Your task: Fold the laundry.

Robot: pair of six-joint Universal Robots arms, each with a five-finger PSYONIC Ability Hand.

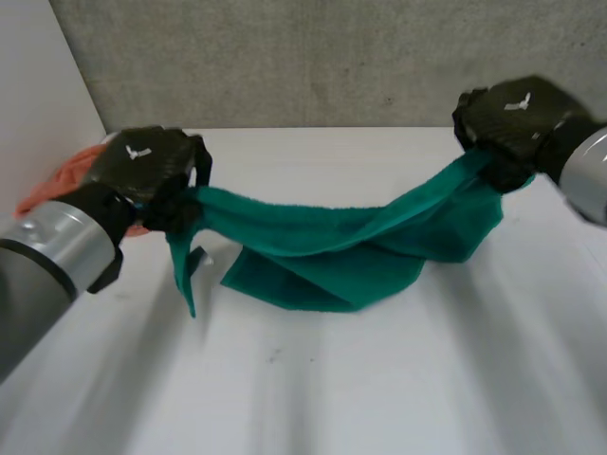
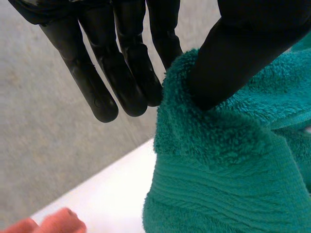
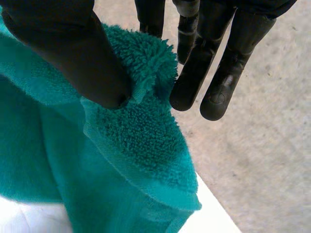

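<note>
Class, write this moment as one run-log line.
left robot hand: pinches green towel end | right robot hand: pinches opposite end | towel: middle sags above table

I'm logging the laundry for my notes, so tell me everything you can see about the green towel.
The green towel is teal terry cloth, looped pile with a flat woven band near its edge. It hangs crumpled and twisted between the left robot hand and the right robot hand, each pinching one end under its thumb. The middle sags, and its lowest fold hangs above the white table.
</note>
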